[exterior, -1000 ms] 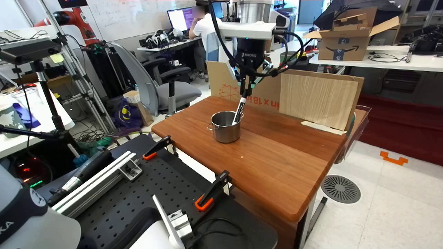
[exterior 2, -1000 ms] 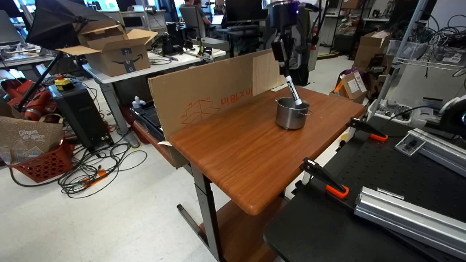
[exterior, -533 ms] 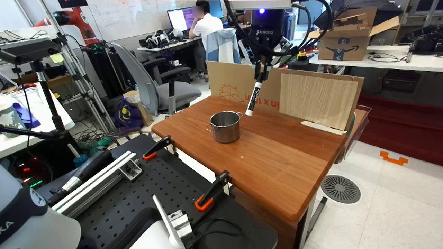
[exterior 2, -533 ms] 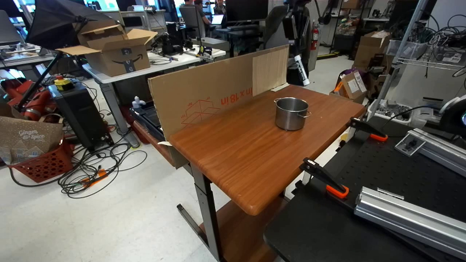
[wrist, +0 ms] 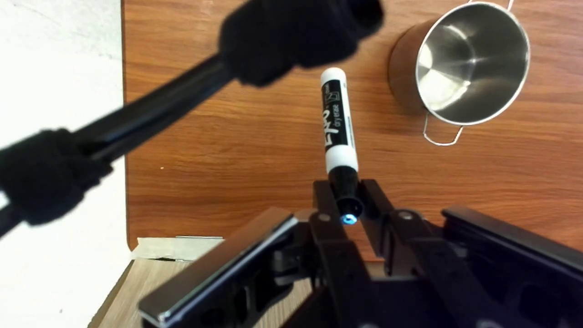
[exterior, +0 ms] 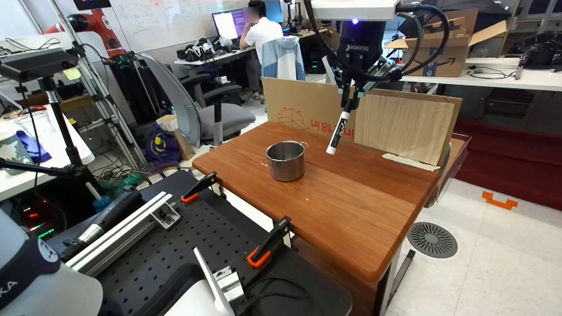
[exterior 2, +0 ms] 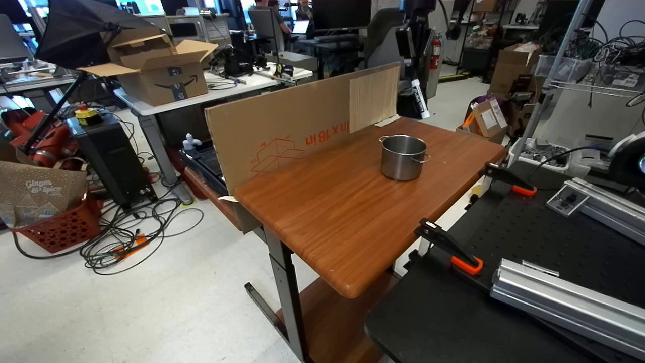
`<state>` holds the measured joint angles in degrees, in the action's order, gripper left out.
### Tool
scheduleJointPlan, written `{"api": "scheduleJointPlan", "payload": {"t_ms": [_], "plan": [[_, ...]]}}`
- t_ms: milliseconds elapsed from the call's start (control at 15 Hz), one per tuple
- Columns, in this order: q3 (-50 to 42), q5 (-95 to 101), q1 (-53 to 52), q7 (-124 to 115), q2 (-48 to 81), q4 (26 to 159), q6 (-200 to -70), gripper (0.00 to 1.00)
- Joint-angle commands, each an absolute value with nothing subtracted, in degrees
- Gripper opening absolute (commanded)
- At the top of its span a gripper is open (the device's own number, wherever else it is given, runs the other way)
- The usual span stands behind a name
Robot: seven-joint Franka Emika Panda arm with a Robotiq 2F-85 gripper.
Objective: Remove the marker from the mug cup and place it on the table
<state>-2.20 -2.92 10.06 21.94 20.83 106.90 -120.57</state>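
My gripper point(exterior: 349, 102) is shut on the black cap end of the marker point(exterior: 338, 131), a black and white dry-erase pen. The marker hangs tilted with its white end down, above the table point(exterior: 351, 206) and apart from the mug cup point(exterior: 286, 166). The cup is a grey metal pot with two wire handles, upright on the table; in the wrist view its inside looks empty point(wrist: 405, 77). The marker point(wrist: 337, 114) sits between both fingers point(wrist: 347, 187) there. In an exterior view the marker point(exterior 2: 420, 98) shows behind the cup point(exterior 2: 401, 164), fingers dark and hard to make out.
A cardboard sheet point(exterior: 281, 98) with a wood-grain panel point(exterior: 401, 127) stands along the table's far edge, close behind the gripper. A black perforated bench point(exterior: 189, 237) with orange clamps point(exterior: 259, 259) adjoins the near edge. A dark cable point(wrist: 150, 109) crosses the wrist view.
One second ago the marker's lower end was inside the cup. My gripper has lifted it out and carried it away from the cup, toward the wood-grain panel. The cup has barely moved.
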Motion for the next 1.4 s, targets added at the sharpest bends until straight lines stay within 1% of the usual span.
{"api": "scheduleJointPlan", "payload": {"t_ms": [0,600,1333], "plan": [[-2.23,-4.69,10.99,20.89,27.35,100.43,-118.38,0.05],[-2.51,-3.28,11.24,14.33,41.05,90.54,-118.12,0.05],[-3.21,-1.91,9.25,5.16,51.99,80.39,-118.69,0.05]]}}
